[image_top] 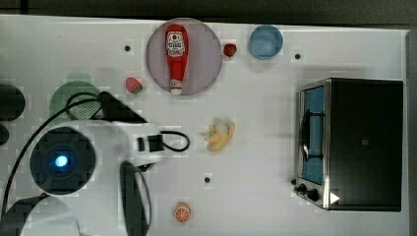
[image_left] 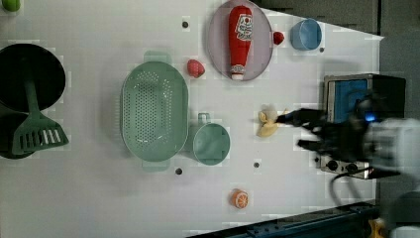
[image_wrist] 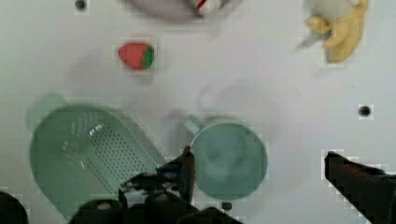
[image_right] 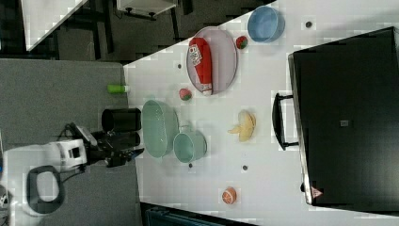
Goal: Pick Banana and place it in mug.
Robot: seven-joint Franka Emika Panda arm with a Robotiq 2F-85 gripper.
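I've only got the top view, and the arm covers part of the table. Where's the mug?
Observer: The mug stands upright close beside the green strainer, on the left view's right of it. The banana lies farther to the left view's right.
Operator: Is anything in it already?
Observer: No. The wrist view looks straight into it, and it is empty.
Operator: And the fingers?
Observer: In the wrist view the fingers stand wide apart with nothing held between them.
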